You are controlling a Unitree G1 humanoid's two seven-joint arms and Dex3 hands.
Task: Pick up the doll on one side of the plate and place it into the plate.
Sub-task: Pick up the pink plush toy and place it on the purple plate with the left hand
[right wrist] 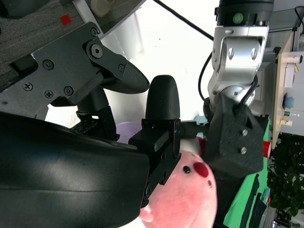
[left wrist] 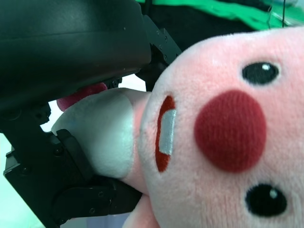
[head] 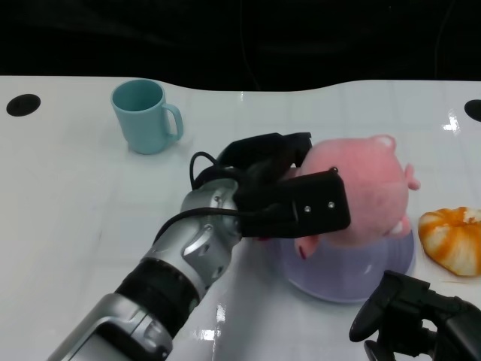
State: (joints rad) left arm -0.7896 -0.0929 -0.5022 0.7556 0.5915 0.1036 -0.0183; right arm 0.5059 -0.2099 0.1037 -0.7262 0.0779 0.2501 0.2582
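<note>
Nearest the camera in the head view, the right hand [head: 409, 320] sits low at the near right edge of the white table [head: 68, 203]. Its black fingers are slightly parted and hold nothing; the right wrist view shows them nearly closed [right wrist: 161, 102], the tips almost meeting. It is close to the near rim of the plate [head: 353, 282] but not touching it.

The left forearm [head: 176, 274] comes in from the lower left, angled up and to the right, a black cable looping off the wrist. The left hand [head: 289, 195] is closed around the doll [head: 361, 184], gripping it from the doll's left side. The left wrist view confirms contact: black fingers [left wrist: 71, 190] clamp the pale body of the doll against the hand's shell.

The doll is a pink plush figure with black bead eyes, a round red nose, and a red mouth with a white strip inside. It stands over the lavender plate; its lower part appears to meet the plate, but whether it fully rests there or is carried by the hand cannot be told.

To the right of the plate, apart from it, lies an orange, ridged, bread-like item [head: 455, 241]. Farther back on the left stands an upright teal mug [head: 145, 116], handle to the right, well apart from the plate. Black round holes [head: 22, 104] mark the far corners of the table.
</note>
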